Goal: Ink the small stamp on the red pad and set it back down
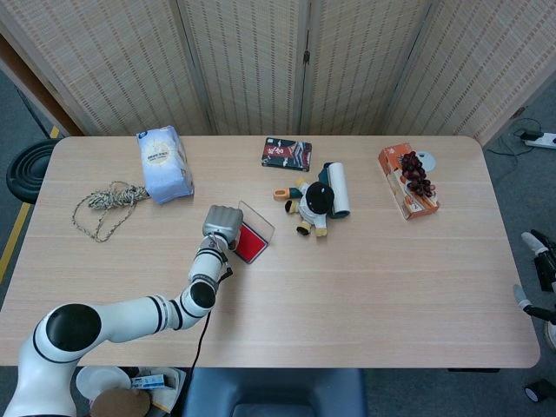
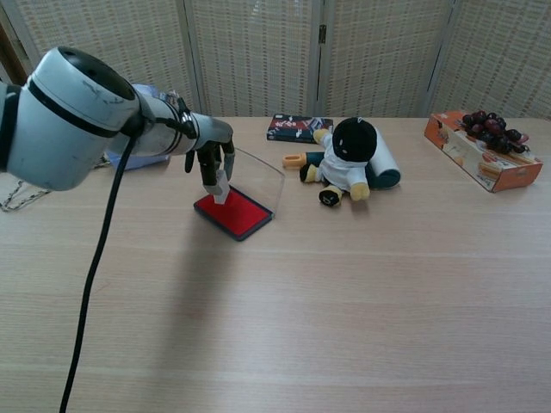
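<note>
My left hand (image 2: 209, 153) (image 1: 222, 222) holds the small white stamp (image 2: 220, 187) upright, pinched in its fingers, just above the left end of the red ink pad (image 2: 233, 212) (image 1: 248, 241). The stamp's foot sits very close to the red surface; whether it touches cannot be told. The pad's clear lid (image 2: 256, 178) stands open behind it. In the head view the hand hides the stamp. My right hand (image 1: 539, 274) shows only partly, off the table's right edge, and its fingers cannot be made out.
A plush doll (image 2: 347, 161) with a white roll lies right of the pad, a dark booklet (image 2: 295, 127) behind it. An orange box with grapes (image 2: 482, 146) is far right. A blue-white bag (image 1: 164, 162) and coiled rope (image 1: 102, 203) lie at the left.
</note>
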Available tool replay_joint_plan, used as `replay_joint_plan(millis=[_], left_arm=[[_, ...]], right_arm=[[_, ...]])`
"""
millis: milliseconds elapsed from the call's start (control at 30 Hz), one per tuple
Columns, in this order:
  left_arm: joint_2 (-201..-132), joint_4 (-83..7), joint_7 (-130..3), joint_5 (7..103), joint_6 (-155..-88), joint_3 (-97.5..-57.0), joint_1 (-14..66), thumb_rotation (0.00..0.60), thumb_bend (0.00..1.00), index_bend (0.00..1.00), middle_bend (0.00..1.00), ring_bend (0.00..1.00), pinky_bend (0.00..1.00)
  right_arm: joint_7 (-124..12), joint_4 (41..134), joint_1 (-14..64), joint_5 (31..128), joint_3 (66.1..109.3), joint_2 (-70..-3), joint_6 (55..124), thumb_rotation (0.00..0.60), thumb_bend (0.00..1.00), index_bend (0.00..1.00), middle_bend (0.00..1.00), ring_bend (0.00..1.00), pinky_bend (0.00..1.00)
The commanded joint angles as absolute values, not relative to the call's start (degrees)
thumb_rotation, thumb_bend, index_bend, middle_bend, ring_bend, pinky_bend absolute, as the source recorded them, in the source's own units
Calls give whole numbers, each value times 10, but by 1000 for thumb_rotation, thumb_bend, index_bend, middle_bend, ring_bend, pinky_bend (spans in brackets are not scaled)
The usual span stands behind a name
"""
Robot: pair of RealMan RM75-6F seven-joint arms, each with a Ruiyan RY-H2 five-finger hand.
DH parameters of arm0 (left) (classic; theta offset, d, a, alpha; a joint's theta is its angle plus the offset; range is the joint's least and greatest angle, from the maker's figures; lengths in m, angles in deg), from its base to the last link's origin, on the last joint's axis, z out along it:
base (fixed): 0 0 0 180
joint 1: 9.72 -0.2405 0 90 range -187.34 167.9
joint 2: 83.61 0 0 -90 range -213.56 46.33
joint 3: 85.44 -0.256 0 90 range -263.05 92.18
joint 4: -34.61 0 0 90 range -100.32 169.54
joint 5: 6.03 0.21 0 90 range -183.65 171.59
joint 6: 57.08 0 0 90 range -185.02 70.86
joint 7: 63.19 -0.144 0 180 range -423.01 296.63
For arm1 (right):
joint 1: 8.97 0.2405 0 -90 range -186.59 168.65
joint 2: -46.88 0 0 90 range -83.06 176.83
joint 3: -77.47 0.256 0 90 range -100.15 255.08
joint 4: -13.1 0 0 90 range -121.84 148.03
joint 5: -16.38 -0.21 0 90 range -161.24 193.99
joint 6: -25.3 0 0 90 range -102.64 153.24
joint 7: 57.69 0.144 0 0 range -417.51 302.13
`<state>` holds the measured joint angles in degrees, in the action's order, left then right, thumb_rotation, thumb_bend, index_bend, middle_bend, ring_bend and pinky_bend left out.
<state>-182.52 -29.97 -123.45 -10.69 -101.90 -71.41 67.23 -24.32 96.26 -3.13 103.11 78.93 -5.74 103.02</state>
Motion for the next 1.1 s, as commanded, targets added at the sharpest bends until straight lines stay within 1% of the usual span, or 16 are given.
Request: replay_joint_plan(millis=[33,500,1100], left_arm=[[-1822,-299,-1226,-99,-1011,-715,667,600,326,694,506,316,376],[-1816,-285,-1178,-69,-970,-727,649,600,326,695,506,316,376],[-1817,-264,-1085,-4,-930,-749,619,600,327,700,513,316,376]], right_arm=[[-248,964,-30,1029,790,-58,1028,600,414,20,0,0,0],[-261,965,-28,1023,792,-63,1023,600,416,20,0,0,0],[-274,972,-31,1021,794,-63,1028,600,416,20,0,0,0]])
